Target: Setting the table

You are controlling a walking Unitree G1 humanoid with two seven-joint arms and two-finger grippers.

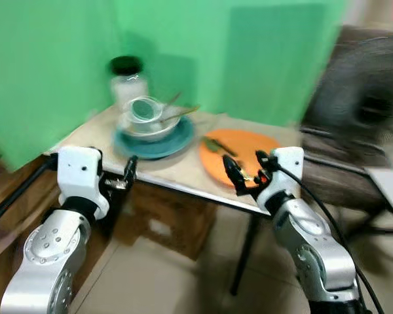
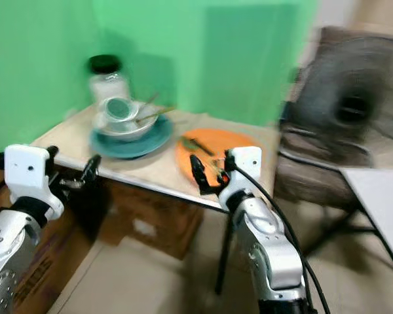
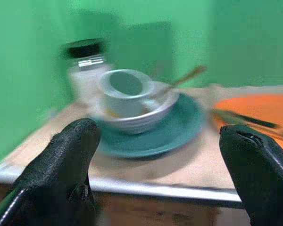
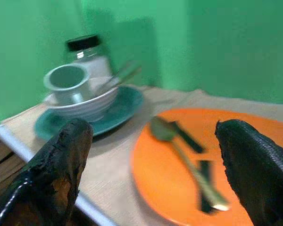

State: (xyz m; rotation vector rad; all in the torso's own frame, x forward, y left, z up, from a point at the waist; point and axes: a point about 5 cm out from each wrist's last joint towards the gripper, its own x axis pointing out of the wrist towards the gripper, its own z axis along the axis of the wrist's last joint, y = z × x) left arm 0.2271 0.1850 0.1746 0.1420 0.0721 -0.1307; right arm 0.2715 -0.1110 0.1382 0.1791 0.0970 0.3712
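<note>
Approaching the tabletop [image 1: 183, 171], both end effectors stood released, left [image 1: 128, 171] and right [image 1: 243, 175]. Teal plate [image 1: 173, 141] carried bowl [image 3: 151, 113] and cup [image 3: 125, 92]; orange plate [image 4: 254, 155] held cutlery [image 4: 191, 165]. Advised steadying before unstacking.

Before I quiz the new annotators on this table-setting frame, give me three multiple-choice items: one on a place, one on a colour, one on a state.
1. Where does the cup sit?
A. in the white bowl on the teal plate
B. on the orange plate
C. on the floor

2. What colour is the plate holding the cutlery?
A. teal
B. white
C. orange

3. How do the right pincer's fingers stand?
A. shut on a spoon
B. open, holding nothing
C. shut on the jar

Key: 1 A, the cup rests inside the bowl on the teal plate. 2 C, the cutlery lies on the orange plate. 3 B, the right pincer has its fingers apart in its wrist view.
</note>
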